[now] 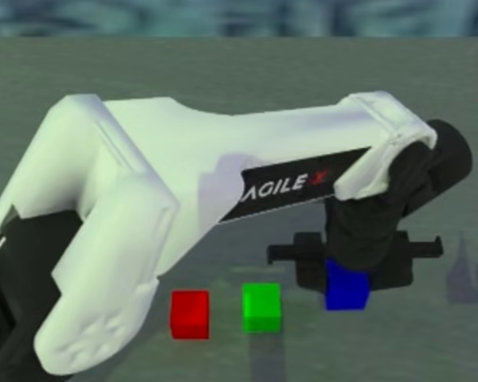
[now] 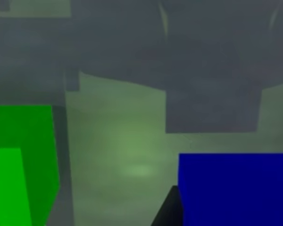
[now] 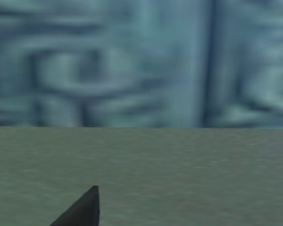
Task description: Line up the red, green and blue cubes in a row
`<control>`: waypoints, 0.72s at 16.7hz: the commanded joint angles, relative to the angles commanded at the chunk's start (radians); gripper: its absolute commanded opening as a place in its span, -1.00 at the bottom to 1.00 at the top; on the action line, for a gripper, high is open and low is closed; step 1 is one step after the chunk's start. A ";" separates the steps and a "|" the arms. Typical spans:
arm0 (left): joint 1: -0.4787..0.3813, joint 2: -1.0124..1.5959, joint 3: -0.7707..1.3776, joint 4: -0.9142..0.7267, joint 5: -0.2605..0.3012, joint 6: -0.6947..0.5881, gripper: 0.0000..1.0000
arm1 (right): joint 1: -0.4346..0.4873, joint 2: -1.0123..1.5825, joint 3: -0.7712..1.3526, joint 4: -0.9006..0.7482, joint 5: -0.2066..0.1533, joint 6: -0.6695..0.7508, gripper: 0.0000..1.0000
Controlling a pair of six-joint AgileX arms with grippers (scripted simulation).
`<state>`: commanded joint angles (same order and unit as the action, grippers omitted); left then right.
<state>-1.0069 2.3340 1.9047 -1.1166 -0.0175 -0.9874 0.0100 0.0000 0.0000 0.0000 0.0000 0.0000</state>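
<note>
The red cube [image 1: 190, 313] and the green cube [image 1: 261, 305] sit side by side on the table near the front. The blue cube [image 1: 347, 286] is to the right of the green one and slightly farther back. My left gripper [image 1: 347, 274] reaches across from the left and stands over the blue cube, shut on it. In the left wrist view one black fingertip [image 2: 172, 209] presses flat against the side of the blue cube [image 2: 236, 188], with the green cube [image 2: 21, 165] apart from it. My right gripper [image 3: 125, 214] is parked out of the top view, open and holding nothing.
The white left arm [image 1: 183, 183] spans much of the table and hides the surface under it. A grey-green tabletop [image 3: 179, 160] runs to a bluish back wall [image 3: 132, 61]. A dark shadow [image 1: 466, 278] lies at the right edge.
</note>
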 joint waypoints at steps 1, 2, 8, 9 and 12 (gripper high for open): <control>0.000 0.007 -0.030 0.037 0.000 -0.001 -1.00 | 0.000 0.000 0.000 0.000 0.000 0.000 1.00; 0.001 0.014 -0.054 0.064 -0.001 -0.001 -1.00 | 0.000 0.000 0.000 0.000 0.000 0.000 1.00; 0.000 0.020 -0.074 0.085 -0.002 -0.003 -0.85 | 0.000 0.000 0.000 0.000 0.000 0.000 1.00; 0.000 0.020 -0.074 0.085 -0.002 -0.003 -0.70 | 0.000 0.000 0.000 0.000 0.000 0.000 1.00; 0.000 0.020 -0.074 0.085 -0.002 -0.003 -0.25 | 0.000 0.000 0.000 0.000 0.000 0.000 1.00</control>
<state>-1.0065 2.3535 1.8310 -1.0317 -0.0196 -0.9901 0.0100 0.0000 0.0000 0.0000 0.0000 0.0000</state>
